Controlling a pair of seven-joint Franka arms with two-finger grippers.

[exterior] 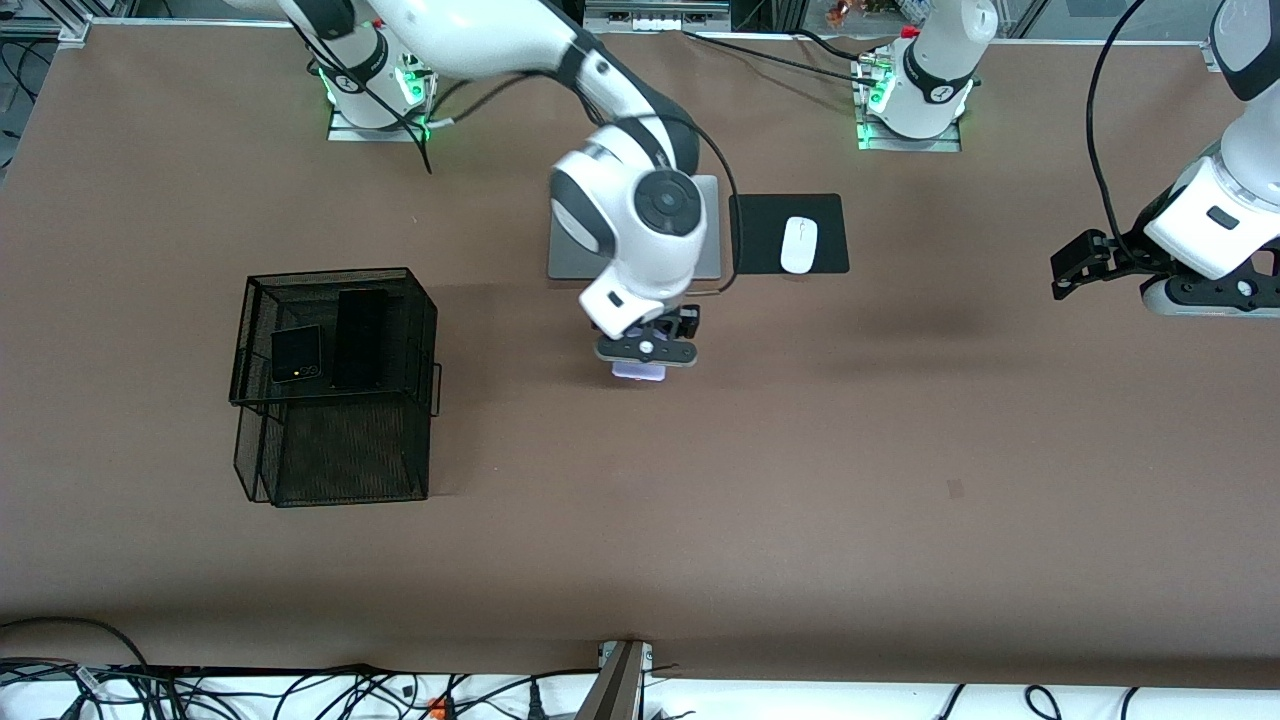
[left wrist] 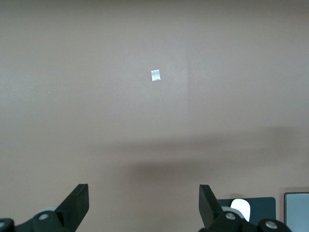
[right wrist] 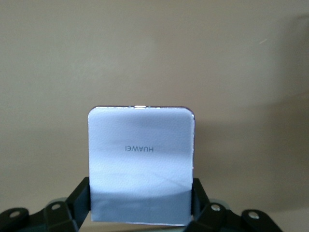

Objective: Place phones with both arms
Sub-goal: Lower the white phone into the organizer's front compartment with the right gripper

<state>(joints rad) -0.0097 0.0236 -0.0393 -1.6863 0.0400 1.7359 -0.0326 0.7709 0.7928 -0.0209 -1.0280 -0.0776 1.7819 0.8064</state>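
My right gripper (exterior: 645, 358) is at the middle of the table, shut on the small squarish pale lilac-white phone (exterior: 640, 373). In the right wrist view its fingers (right wrist: 81, 195) press both sides of that phone (right wrist: 141, 154). The phone is held clear of the table. The small squarish black folded phone (exterior: 296, 353) and the long slim black slab (exterior: 358, 338) lie on the top shelf of a black wire basket (exterior: 258, 440) toward the right arm's end. My left gripper (exterior: 1075, 265) is open and empty, held above bare table at the left arm's end; it also shows in the left wrist view (left wrist: 144, 193).
A silver laptop (exterior: 708, 235) lies under the right arm's wrist, farther from the front camera than the lilac-white phone. Beside it a white mouse (exterior: 798, 244) sits on a black pad (exterior: 760, 235). Cables run along the table's front edge.
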